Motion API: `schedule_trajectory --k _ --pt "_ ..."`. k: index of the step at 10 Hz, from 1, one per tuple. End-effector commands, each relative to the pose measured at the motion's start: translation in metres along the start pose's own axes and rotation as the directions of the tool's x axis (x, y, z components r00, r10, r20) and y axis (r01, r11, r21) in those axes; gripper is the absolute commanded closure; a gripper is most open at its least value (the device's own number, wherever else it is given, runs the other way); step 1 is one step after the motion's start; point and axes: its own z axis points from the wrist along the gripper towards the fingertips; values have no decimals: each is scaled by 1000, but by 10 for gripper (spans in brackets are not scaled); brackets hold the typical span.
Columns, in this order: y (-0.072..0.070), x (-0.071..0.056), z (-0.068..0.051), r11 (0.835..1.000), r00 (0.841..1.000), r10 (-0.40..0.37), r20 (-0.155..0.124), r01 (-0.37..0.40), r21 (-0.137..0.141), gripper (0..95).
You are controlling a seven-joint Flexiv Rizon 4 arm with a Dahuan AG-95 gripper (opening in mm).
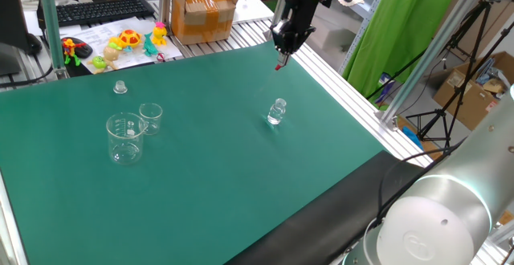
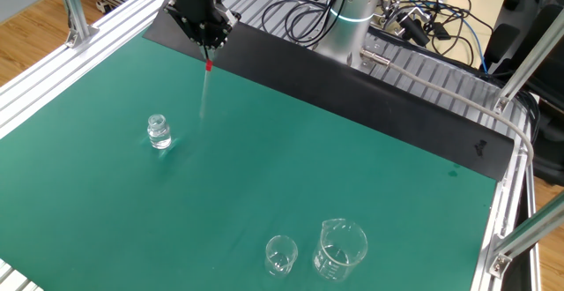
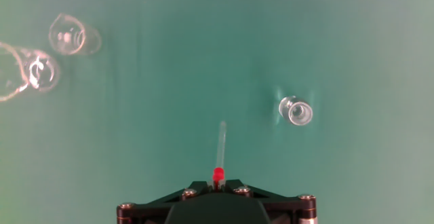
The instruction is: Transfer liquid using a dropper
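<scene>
My gripper (image 1: 283, 55) is shut on the dropper (image 2: 207, 81), held high above the green mat with its red end (image 3: 218, 175) between the fingers and its thin clear stem (image 3: 221, 144) pointing down. The gripper also shows in the other fixed view (image 2: 208, 49) and at the bottom of the hand view (image 3: 218, 183). A small clear glass vial (image 1: 277, 112) stands on the mat below and to one side; it shows in the other fixed view (image 2: 159, 132) and the hand view (image 3: 296, 110). A large beaker (image 1: 125, 138) and a small beaker (image 1: 150, 117) stand together far off.
A tiny clear cap-like piece (image 1: 120, 87) sits on the mat beyond the beakers. Toys (image 1: 127, 42), a keyboard (image 1: 100, 10) and a cardboard box (image 1: 204, 12) lie past the mat's far edge. Aluminium frame posts (image 1: 426, 52) stand at the table's sides.
</scene>
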Motion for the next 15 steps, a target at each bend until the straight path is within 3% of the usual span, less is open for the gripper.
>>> schedule_trajectory --k 1,4,5,8,15 --pt "0 1 0 998 998 69 2 -69 -2 950" --pt "0 1 0 996 996 91 7 -91 1 950" --pt "-7 0 -2 999 998 52 -26 -52 7 950" --pt "-34 0 3 1000 999 21 -30 -21 -2 950" --pt "-73 4 7 1000 999 -31 -8 31 0 950"
